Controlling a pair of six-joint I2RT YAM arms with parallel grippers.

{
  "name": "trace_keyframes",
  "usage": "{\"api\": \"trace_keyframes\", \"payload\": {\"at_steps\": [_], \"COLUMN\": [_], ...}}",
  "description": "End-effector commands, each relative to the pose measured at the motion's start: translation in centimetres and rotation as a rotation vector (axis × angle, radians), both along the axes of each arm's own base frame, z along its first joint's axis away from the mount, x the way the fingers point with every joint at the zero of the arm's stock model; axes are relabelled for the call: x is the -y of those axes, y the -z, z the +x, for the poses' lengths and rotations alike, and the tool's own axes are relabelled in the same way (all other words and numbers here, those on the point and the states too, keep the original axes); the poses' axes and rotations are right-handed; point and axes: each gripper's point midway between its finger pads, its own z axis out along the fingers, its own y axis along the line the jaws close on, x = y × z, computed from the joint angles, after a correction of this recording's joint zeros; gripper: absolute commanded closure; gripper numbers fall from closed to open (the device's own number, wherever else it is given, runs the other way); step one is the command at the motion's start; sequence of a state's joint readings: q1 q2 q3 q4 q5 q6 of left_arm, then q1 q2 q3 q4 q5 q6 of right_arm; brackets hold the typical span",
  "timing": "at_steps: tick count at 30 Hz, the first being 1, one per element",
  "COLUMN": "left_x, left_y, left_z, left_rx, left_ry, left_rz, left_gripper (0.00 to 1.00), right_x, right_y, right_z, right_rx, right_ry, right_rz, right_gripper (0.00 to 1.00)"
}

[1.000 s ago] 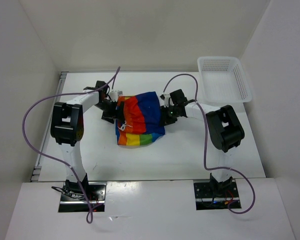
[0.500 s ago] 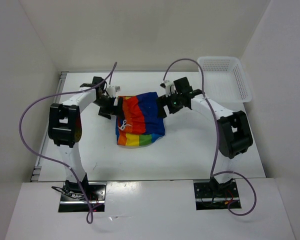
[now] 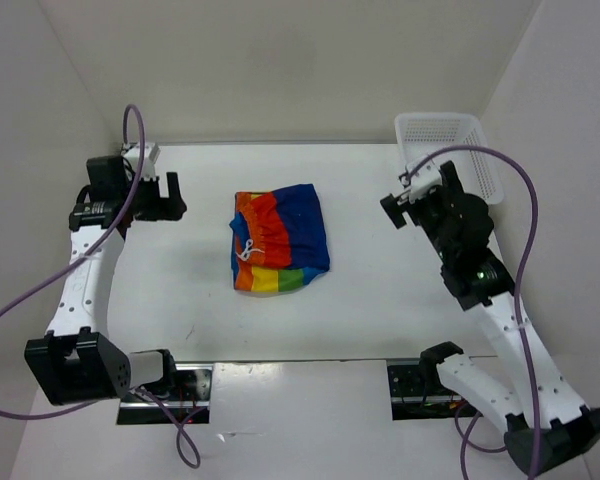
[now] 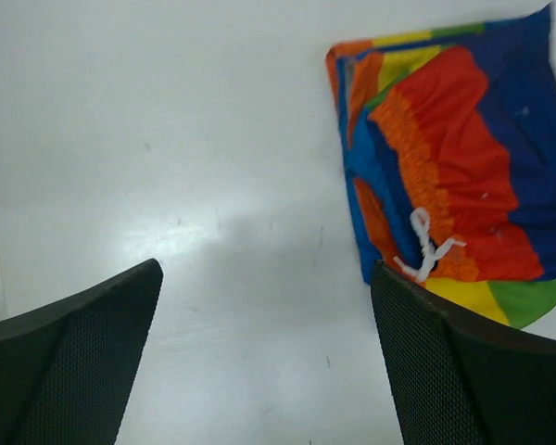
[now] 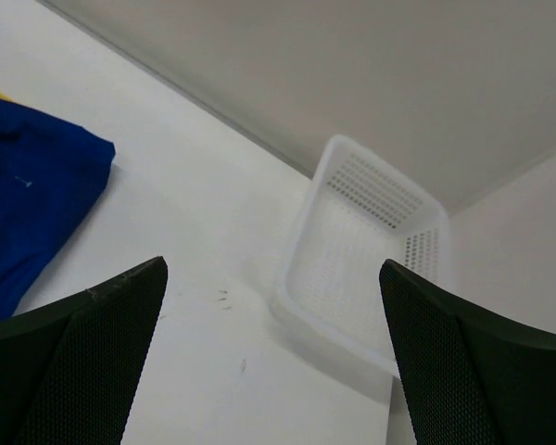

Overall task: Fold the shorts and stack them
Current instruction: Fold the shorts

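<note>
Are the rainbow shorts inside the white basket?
No, the shorts lie folded on the table, well apart from the basket at the far right corner.

Right gripper point(image 5: 271, 267): fingers wide apart, nothing between. Shorts point(image 5: 28, 199) lie flat on the bench point(image 5: 195, 222); white mesh basket point(image 5: 361, 246) occupies its far corner.

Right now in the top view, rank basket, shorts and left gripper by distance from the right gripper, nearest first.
1. basket: far right corner, just beyond the right gripper.
2. shorts: mid-table, to its left.
3. left gripper: far left side, beyond the shorts.
</note>
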State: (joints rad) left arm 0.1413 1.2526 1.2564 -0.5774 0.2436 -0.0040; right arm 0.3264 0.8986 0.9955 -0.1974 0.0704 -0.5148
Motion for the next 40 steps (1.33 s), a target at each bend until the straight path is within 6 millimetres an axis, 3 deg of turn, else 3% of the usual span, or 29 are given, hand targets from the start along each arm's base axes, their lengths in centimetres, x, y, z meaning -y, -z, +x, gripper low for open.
{"api": "trace_keyframes", "payload": {"at_steps": [1,7,13,40], "left_x": [-1.4,-2.5,-2.4,-1.9], "left_y": [3.1,3.2,3.3,4.0], "left_z": [-1.0,-1.4,-1.9,-3.2], "left_rx": [-0.069,-0.042,-0.024,-0.019], "left_ry": [-0.038,-0.088,-0.088,-0.078], "left_rz": [-0.012,0.022,0.025,0.018], "left_gripper": [0.00,0.00,0.00,0.00], "right_x": [2.2,4.7,5.4,5.0], "right_y": [2.5,3.3,4.3,7.0], "right_z": [-1.4,-3.9,-5.2,-5.9], "right_rx": [-0.014,0.009,-0.007,-0.054], "right_ry": [0.087,0.166,0.176,0.141], "right_rz": [-0.026,0.037,0.042,0.031], "right_gripper": [0.00,0.00,0.00,0.00]}}
